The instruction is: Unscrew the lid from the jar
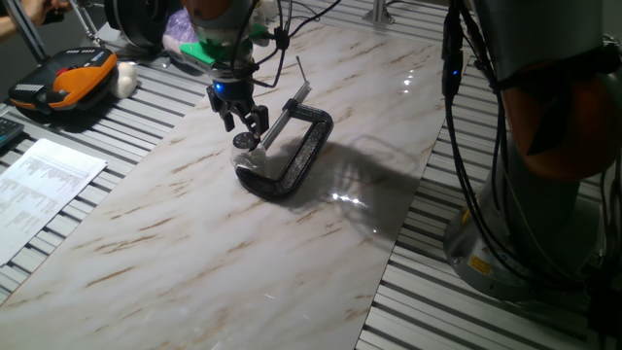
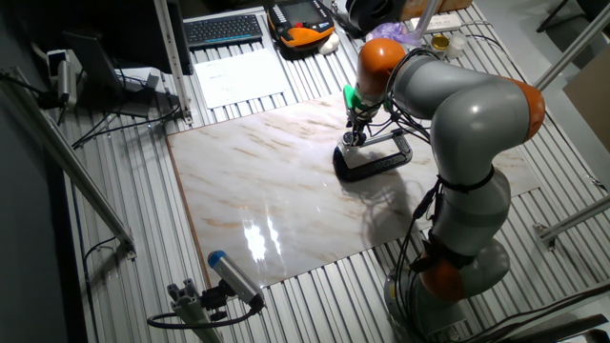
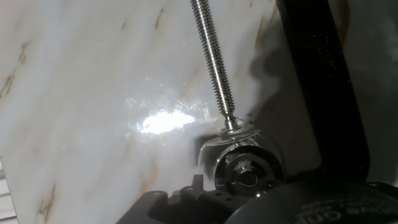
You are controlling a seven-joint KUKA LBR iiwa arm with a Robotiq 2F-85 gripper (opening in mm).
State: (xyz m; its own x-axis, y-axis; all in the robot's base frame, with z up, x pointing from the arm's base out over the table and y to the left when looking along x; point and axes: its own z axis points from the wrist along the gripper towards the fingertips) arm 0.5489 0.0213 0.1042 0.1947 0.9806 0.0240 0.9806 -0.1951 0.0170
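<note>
The tiny clear glass jar (image 1: 250, 167) stands on the marble board, held in the black C-clamp (image 1: 306, 151) between its screw pad and its jaw. The black lid (image 1: 243, 141) sits on top of it. My gripper (image 1: 244, 128) hangs directly over the lid, its fingers apart and their tips just above the lid's rim. Seen from the hand, the shiny round lid (image 3: 245, 171) is at the bottom centre, with the clamp's threaded screw (image 3: 211, 56) running down to its pad beside it. From the other fixed view, gripper (image 2: 355, 136) and clamp (image 2: 376, 162) are small and the jar can just be made out.
The marble board (image 1: 194, 243) lies on a slatted metal table. A printed sheet (image 1: 39, 190) and an orange-black device (image 1: 63, 83) sit to the left. The arm's grey base (image 1: 544, 146) and cables stand at the right. A blue-tipped cylinder (image 2: 232, 276) lies off the board's front corner.
</note>
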